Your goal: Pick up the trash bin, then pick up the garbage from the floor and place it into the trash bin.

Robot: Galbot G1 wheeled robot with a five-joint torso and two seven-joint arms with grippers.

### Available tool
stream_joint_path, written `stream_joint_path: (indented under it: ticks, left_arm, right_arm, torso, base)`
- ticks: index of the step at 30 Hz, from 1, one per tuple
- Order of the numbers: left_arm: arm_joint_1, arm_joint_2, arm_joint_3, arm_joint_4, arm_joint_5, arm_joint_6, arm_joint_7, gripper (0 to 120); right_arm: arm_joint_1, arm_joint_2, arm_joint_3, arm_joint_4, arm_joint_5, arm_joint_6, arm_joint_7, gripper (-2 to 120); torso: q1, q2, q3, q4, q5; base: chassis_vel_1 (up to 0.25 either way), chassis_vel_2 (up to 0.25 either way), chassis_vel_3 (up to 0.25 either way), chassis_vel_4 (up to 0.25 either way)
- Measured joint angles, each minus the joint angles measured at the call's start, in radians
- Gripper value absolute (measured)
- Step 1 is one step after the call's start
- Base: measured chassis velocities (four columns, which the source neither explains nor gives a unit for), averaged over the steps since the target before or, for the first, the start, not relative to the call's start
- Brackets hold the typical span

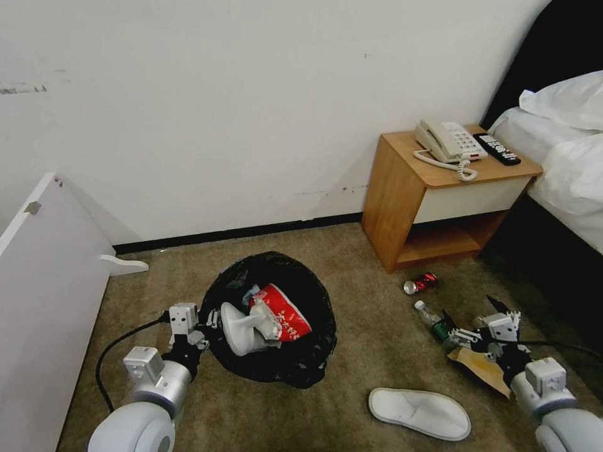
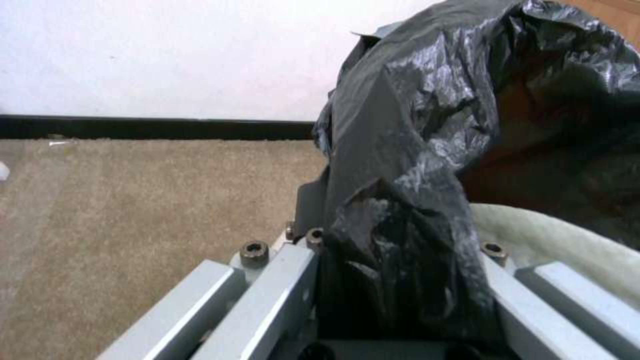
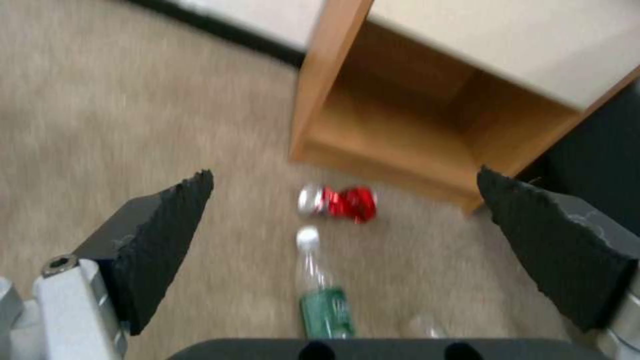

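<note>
Black-bagged trash bin point(image 1: 276, 351) on carpet, well left of nightstand point(image 1: 402, 188); red-white carton point(image 1: 282, 311) and white slipper point(image 1: 242, 326) inside. Left gripper point(image 1: 210, 320) clamped on bag rim point(image 2: 393, 240). Right gripper point(image 1: 471, 323) spread wide, empty, over green-labelled bottle point(image 3: 323, 295). Red can point(image 3: 340, 202) just before nightstand. Second slipper point(image 1: 419, 412) nearer robot.

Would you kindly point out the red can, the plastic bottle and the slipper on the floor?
red can point(image 3: 343, 202), right wrist view, crushed red body.
plastic bottle point(image 3: 325, 312), right wrist view, green label.
slipper on the floor point(image 1: 419, 412), head view, white upper.
</note>
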Motion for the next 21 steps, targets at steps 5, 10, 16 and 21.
stream_joint_path:
  ticks: [5,10,16,21]
  left_arm:
    - [-0.007,-0.021,0.002,0.013,0.003,-0.006,0.0,4]
    - [-0.006,-0.049,0.0,0.032,0.026,-0.014,0.0,4]
    - [0.004,-0.082,-0.002,0.039,0.056,-0.021,0.0,4]
    - [0.006,-0.087,-0.009,0.046,0.063,-0.025,0.001,4]
  right_arm:
    - [-0.012,-0.095,-0.038,-0.051,0.011,-0.053,0.011,100]
    - [-0.011,-0.181,-0.07,-0.065,0.037,-0.111,0.0,100]
    - [-0.017,-0.317,-0.13,-0.074,0.141,-0.185,-0.001,100]
    - [0.016,-0.407,-0.207,-0.09,0.242,-0.217,0.01,100]
  torso:
    - [0.0,0.0,0.0,-0.0007,0.0]
    - [0.0,0.0,0.0,-0.0005,0.0]
    - [0.0,0.0,0.0,-0.0003,0.0001]
    - [0.0,0.0,0.0,-0.0006,0.0002]
  base:
    - [0.0,0.0,0.0,0.0]
    - [0.0,0.0,0.0,0.0]
    - [0.0,0.0,0.0,0.0]
    - [0.0,0.0,0.0,0.0]
